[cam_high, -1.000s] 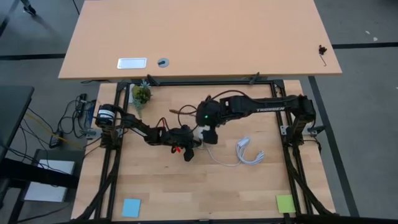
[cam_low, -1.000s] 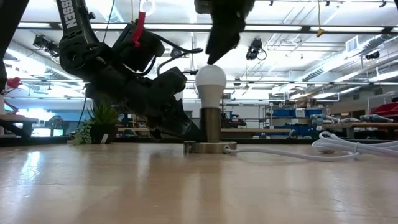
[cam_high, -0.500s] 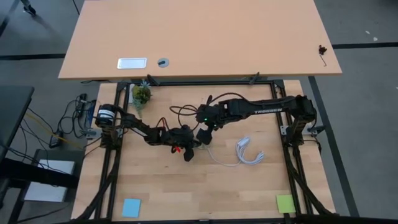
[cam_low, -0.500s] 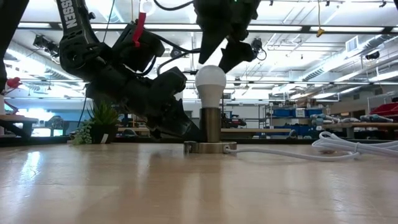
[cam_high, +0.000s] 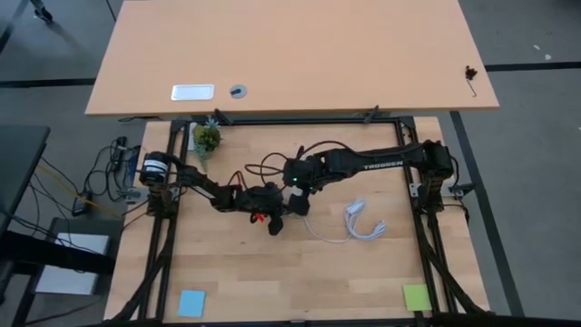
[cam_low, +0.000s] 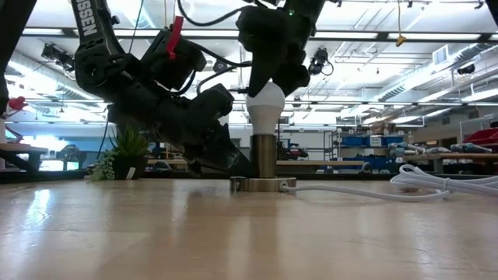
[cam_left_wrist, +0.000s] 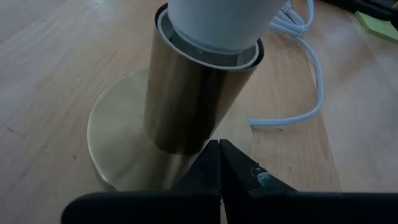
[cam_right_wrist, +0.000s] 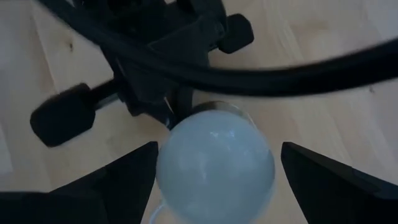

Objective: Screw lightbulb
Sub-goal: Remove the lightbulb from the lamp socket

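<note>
We hold our left gripper (cam_left_wrist: 219,163) closed against the brass socket (cam_left_wrist: 186,106) base, bracing it on the surface (cam_low: 249,233). Our right gripper (cam_right_wrist: 214,163) hangs spread wide around the lightbulb (cam_low: 265,106), ready to grip and twist.

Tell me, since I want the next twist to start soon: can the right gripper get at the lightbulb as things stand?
Probably yes. The right gripper hangs open just above the lightbulb, a finger on each side, nothing between.

High view straight down; low view table-level; wrist views close; all share lightbulb (cam_low: 265,105).
</note>
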